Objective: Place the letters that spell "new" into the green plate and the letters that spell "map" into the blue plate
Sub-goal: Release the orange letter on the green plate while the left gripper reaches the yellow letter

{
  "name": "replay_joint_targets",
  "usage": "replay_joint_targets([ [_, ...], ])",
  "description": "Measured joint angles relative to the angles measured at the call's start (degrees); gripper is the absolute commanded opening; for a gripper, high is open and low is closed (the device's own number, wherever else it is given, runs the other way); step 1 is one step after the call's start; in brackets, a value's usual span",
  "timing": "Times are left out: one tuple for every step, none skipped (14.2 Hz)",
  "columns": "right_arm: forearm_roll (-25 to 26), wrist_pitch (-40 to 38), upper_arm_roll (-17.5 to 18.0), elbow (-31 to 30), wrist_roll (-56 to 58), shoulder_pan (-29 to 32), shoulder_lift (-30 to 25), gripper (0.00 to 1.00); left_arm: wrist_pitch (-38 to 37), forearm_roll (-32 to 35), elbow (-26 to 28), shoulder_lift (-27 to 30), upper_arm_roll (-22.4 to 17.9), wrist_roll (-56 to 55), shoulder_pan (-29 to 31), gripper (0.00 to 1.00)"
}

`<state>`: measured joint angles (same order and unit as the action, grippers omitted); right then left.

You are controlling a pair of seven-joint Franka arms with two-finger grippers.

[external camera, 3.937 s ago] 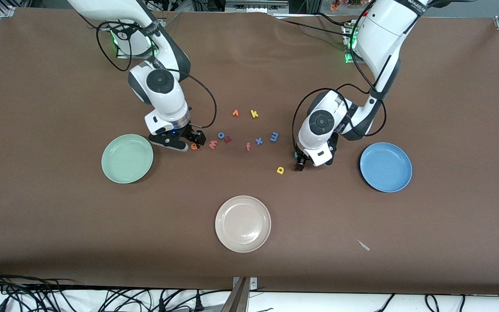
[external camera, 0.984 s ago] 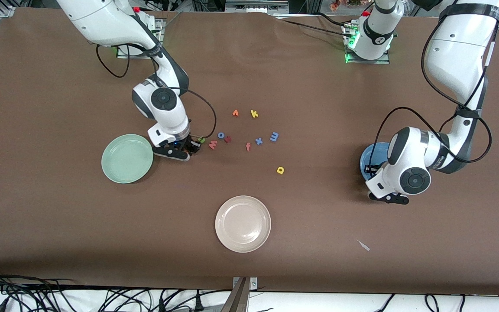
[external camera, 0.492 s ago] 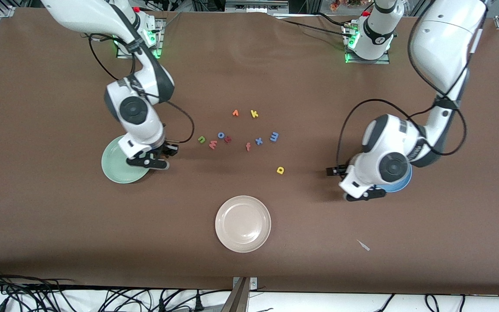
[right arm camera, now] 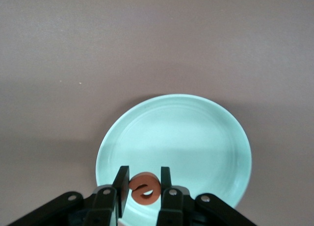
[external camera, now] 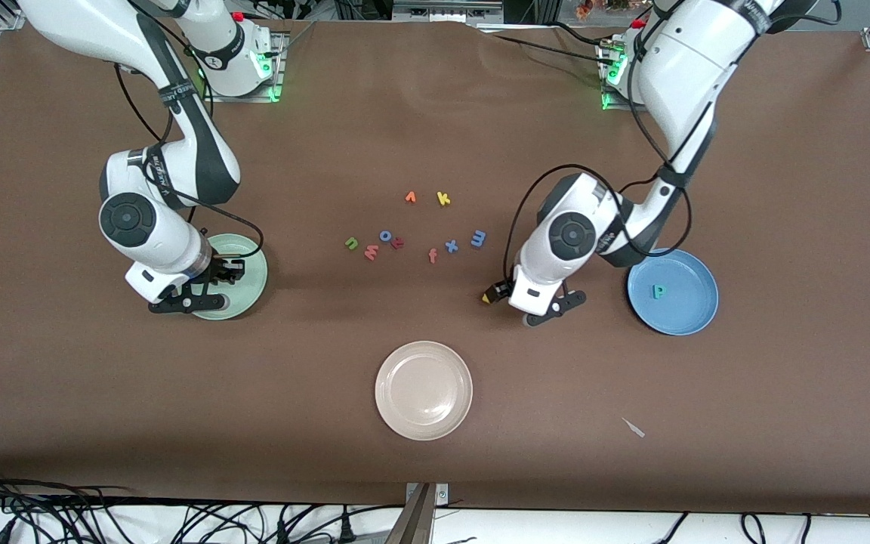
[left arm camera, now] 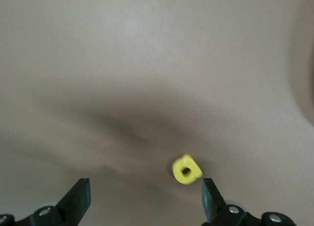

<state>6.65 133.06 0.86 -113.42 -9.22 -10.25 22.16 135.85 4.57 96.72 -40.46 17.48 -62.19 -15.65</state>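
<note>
Progress: 1 of 6 letters is placed. The teal p (external camera: pixel 658 291) lies in the blue plate (external camera: pixel 695 317). The orange e (right arm camera: pixel 144 189) is clamped between the right gripper (right arm camera: pixel 143 187) fingers, over the green plate (right arm camera: pixel 206 138), not yet let go; that plate looks otherwise bare.

The left gripper (left arm camera: pixel 144 196) has fingers wide apart, low over the yellow a (left arm camera: pixel 186 168). The a sits on the table just inside one fingertip (left arm camera: pixel 208 194), off-centre in the gap and not gripped.

Left to do, by my judgement: drop the e; fetch the green n (external camera: pixel 352 242) and pinkish-red w (external camera: pixel 371 253); grip the a; fetch the blue m (external camera: pixel 479 239).

Surface: brown cloth-like table cover (external camera: pixel 103 393), flat, with slight creases toward the arm bases. Distractors are mixed in with the wanted letters: blue o, x, red f, yellow k, orange wedge; a beige-white plate (external camera: pixel 424 423) is nearest the camera. Room: cables along the table edge, otherwise little visible.
</note>
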Motion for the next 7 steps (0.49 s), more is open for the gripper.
replay_joint_targets([
  [0.00,3.36,-0.19,-2.29,0.40,-0.04,-0.01,0.31,0.50,0.17,0.00,-0.47,-0.30,-2.31,-1.24,1.00],
  [0.00,6.01,-0.48,-4.32,0.70,-0.07,-0.02,0.44,0.88,0.65,-0.02,-0.88,-0.54,-4.27,-2.27,1.00],
  [0.00,7.54,-0.75,-5.63,0.91,-0.07,-0.03,0.63,1.25,1.31,-0.26,-1.37,-0.83,-6.01,-3.01,1.00],
  [0.00,8.20,-0.93,-6.25,0.98,-0.07,-0.08,0.64,1.47,1.74,-0.94,-2.05,-1.02,-7.52,-3.47,1.00],
  [0.00,8.30,-0.99,-6.36,0.99,-0.07,-0.22,0.64,1.48,2.04,-1.98,-2.80,-1.26,-8.74,-3.89,1.00],
  [0.00,8.30,-0.99,-6.35,0.99,-0.09,-0.50,0.64,1.48,2.11,-2.98,-3.53,-2.10,-9.51,-4.70,1.00],
  [0.00,8.28,-0.99,-6.36,0.96,-0.12,-0.82,0.65,1.48,2.11,-3.76,-4.12,-3.23,-9.83,-5.74,1.00],
])
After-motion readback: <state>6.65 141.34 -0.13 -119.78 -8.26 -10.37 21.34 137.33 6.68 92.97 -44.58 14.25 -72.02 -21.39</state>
